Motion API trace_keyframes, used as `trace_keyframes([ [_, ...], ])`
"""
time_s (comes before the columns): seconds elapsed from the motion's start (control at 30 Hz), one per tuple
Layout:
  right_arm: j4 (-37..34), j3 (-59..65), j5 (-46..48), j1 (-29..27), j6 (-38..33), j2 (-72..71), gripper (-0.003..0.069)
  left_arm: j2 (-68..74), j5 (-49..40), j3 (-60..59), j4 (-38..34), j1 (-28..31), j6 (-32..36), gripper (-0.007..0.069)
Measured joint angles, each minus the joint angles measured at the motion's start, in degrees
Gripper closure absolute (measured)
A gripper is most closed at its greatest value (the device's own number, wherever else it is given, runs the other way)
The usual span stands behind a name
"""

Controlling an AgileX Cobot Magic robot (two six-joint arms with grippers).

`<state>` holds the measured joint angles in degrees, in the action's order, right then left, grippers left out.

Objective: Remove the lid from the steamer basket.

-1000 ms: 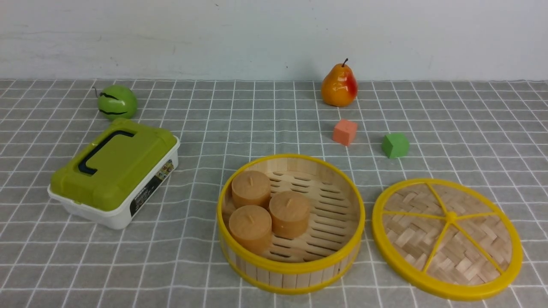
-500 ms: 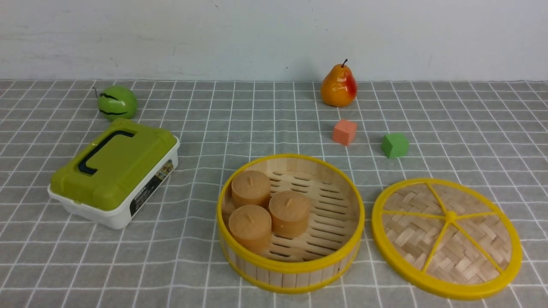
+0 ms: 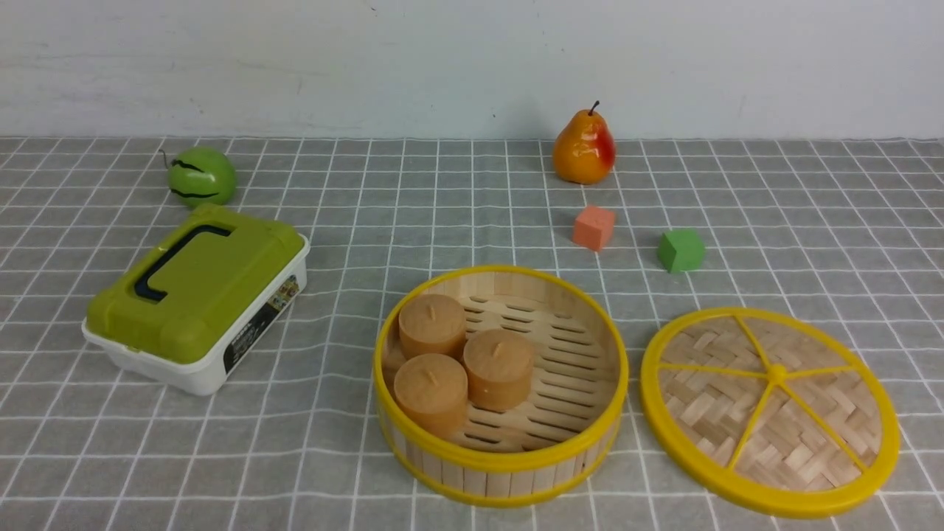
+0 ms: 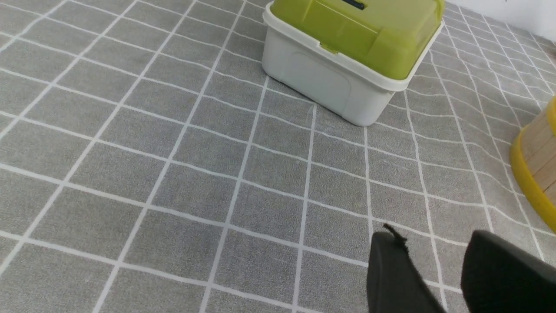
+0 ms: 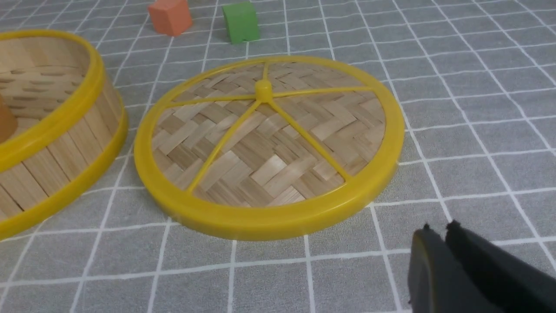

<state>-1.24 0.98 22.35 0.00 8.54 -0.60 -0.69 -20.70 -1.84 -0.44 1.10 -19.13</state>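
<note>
The lid (image 3: 771,409), a woven bamboo disc with yellow rim and spokes, lies flat on the cloth to the right of the steamer basket (image 3: 501,457); it also shows in the right wrist view (image 5: 269,143). The basket is uncovered and holds three tan cylinders (image 3: 464,361); part of its wall shows in the right wrist view (image 5: 56,148) and the left wrist view (image 4: 536,165). My right gripper (image 5: 438,230) is shut and empty, just clear of the lid's near rim. My left gripper (image 4: 434,239) is open and empty over bare cloth. Neither gripper shows in the front view.
A white box with an olive-green lid (image 3: 195,295) stands at the left, also in the left wrist view (image 4: 347,48). A green melon (image 3: 200,175), a pear (image 3: 584,147), an orange cube (image 3: 594,227) and a green cube (image 3: 680,251) lie farther back.
</note>
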Motion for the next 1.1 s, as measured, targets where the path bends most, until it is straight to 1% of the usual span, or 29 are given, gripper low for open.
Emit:
trace_keyframes([
  [1.1,0.0,0.0,0.05,0.0,0.0,0.0,0.0606,0.0,0.0,0.0,0.0,0.0,0.0,0.0386],
])
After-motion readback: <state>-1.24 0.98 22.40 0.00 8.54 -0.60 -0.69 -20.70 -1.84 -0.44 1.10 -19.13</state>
